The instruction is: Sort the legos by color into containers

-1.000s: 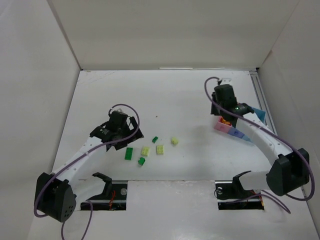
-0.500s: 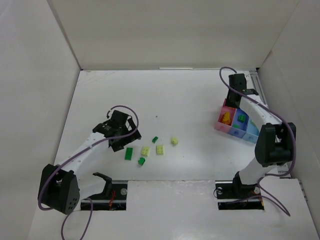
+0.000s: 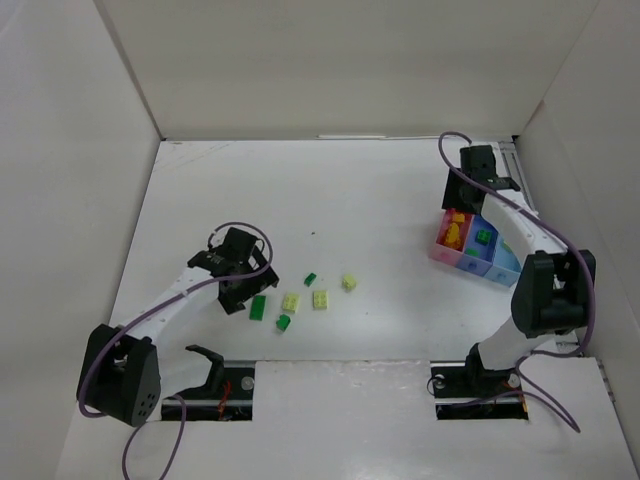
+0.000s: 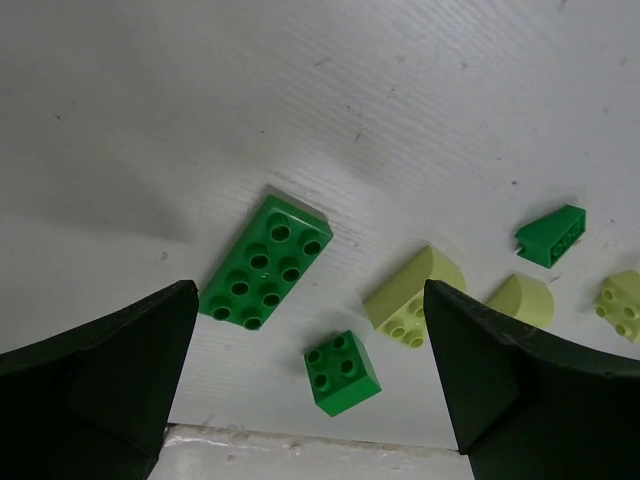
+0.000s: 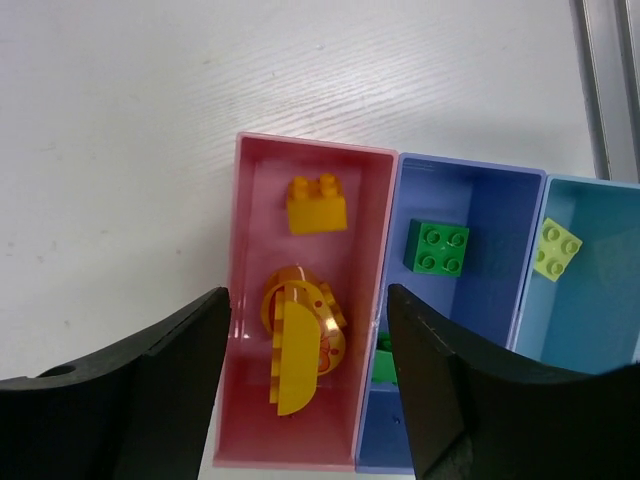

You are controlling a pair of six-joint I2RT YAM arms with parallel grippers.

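the left gripper [image 4: 308,288] hangs low over the white table [image 3: 330,200] with its fingers spread wide apart and nothing between them. nearest the arm bases lies a small dark green 2x2 brick [image 4: 342,372]. just beyond it, and closest to the left finger, a flat dark green 2x4 brick [image 4: 268,262] lies studs up. to its right are two pale yellow-green rounded bricks [image 4: 413,300] side by side. a little farther sit a dark green sloped piece [image 4: 552,236] and another pale yellow-green brick [image 3: 350,282].

well apart from these, at the far right of the table, stand the three joined bins. the right gripper [image 5: 307,292] hovers above them, fingers parted and empty, roughly over the pink bin [image 5: 245,250]. that bin holds an orange-yellow brick [image 5: 317,203] and the round orange-yellow piece [image 5: 300,335]. the dark blue bin [image 5: 480,300] in the middle holds a green 2x2 brick [image 5: 437,247] and a second green piece [image 5: 383,365] partly hidden by the finger. the light blue bin [image 5: 575,320] holds one pale yellow-green 2x2 brick [image 5: 557,248].
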